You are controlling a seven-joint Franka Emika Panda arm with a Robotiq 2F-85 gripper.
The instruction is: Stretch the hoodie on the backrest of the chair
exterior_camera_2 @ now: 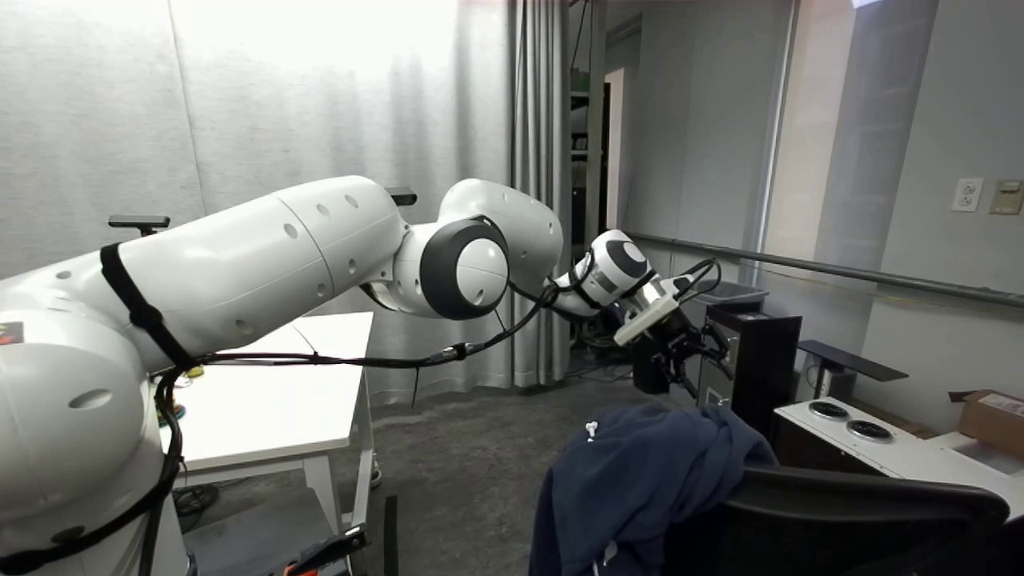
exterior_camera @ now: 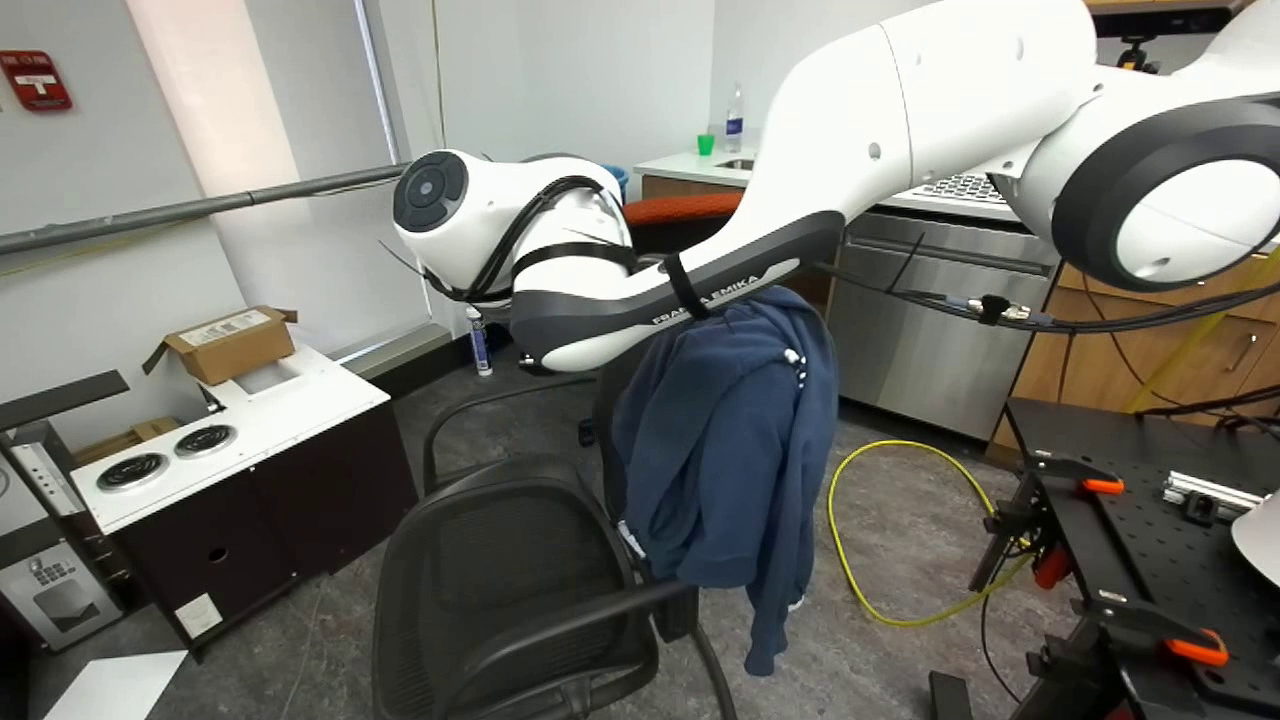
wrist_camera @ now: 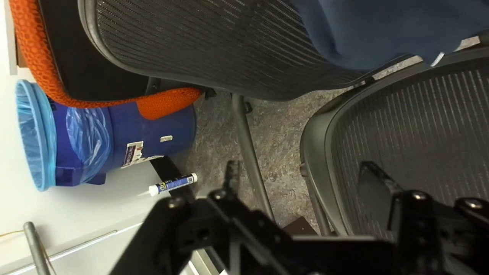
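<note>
The blue hoodie (exterior_camera: 720,430) hangs bunched over one side of the backrest of the black office chair (exterior_camera: 510,560), with a sleeve hanging down. In an exterior view the hoodie (exterior_camera_2: 640,472) covers one end of the backrest (exterior_camera_2: 848,512); the rest of its top edge is bare. In the wrist view the hoodie (wrist_camera: 382,30) is at the top right, beside the bare mesh backrest (wrist_camera: 191,46). My gripper (wrist_camera: 300,168) is open and empty, with its fingers apart above the seat edge and floor. The gripper (exterior_camera_2: 724,356) also shows above and beyond the hoodie, apart from it.
An armrest (exterior_camera: 570,620) juts out beside the seat. An orange-backed chair (wrist_camera: 30,49) and a blue bin (wrist_camera: 153,122) stand behind the backrest. A toy stove cabinet (exterior_camera: 330,400) stands by the wall. A yellow cable (exterior_camera: 850,560) lies on the floor near a black table (exterior_camera: 1160,540).
</note>
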